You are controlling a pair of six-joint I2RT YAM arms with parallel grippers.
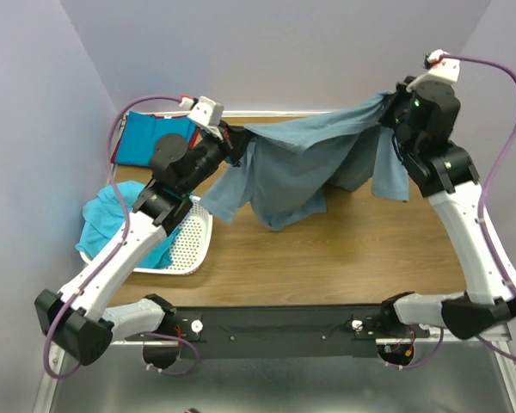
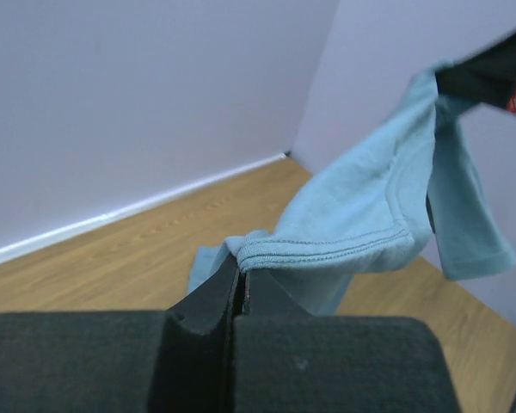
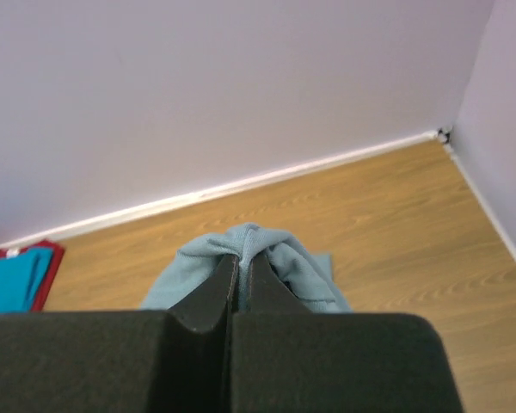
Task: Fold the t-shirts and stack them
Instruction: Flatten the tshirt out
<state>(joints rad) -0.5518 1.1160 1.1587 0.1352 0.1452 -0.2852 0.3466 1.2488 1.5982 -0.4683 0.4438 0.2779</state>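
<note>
Your left gripper and right gripper each pinch tight on an edge of the grey-blue t-shirt. You hold it up between them so it hangs spread over the table, probably to lay it flat for folding.

overhead view looks down from behind; wrist views, close behind the left hand and right hand, share the shirt.

Pale lilac walls enclose a wood-grain table; white trim lines their foot.
</note>
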